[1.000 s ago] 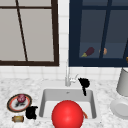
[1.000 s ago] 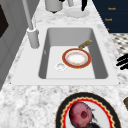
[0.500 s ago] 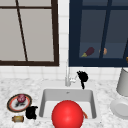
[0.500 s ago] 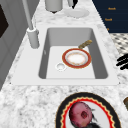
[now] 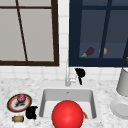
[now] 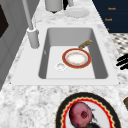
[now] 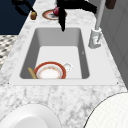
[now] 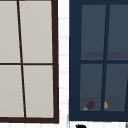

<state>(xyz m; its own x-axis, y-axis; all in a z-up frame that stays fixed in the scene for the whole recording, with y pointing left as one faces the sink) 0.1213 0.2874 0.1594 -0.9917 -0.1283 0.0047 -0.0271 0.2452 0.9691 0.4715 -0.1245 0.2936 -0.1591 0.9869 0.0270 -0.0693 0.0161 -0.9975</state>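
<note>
Front view places the right hand (image 5: 80,73) in the air just beside the faucet (image 5: 67,75), at about 3 o'clock from its stem, above the back rim of the sink (image 5: 47,96). One finger points straight down while the rest appear bunched near the palm; the hand has hold of nothing, and whether it touches the faucet cannot be told. In the right side view the same hand (image 7: 72,6) shows as a dark mass over the far end of the basin, one straight finger (image 7: 62,23) hanging downward toward the sink wall, clear of the faucet (image 7: 96,35). The left hand (image 5: 31,112) hangs idle over the table (image 5: 105,85) at the sink's 9 o'clock side, just beside a decorated plate (image 5: 19,102) that carries a reddish round food item (image 5: 21,98), with a small brown item (image 5: 18,118) at the hand's 8 o'clock. Its fingers appear loosely spread and it grips nothing; in the left side view its fingertips (image 6: 122,62) enter at the 3 o'clock edge. Inside the basin lie a red-rimmed plate (image 6: 76,58) beside the drain (image 6: 60,66) and a brown elongated item (image 6: 85,44) at the plate's 1 o'clock, resting low where the basin holds them. A red ball-like shape only blocks the front view of the sink's front. A white plate (image 5: 120,108) and a grey canister (image 5: 123,82) stand on the table at the right.
</note>
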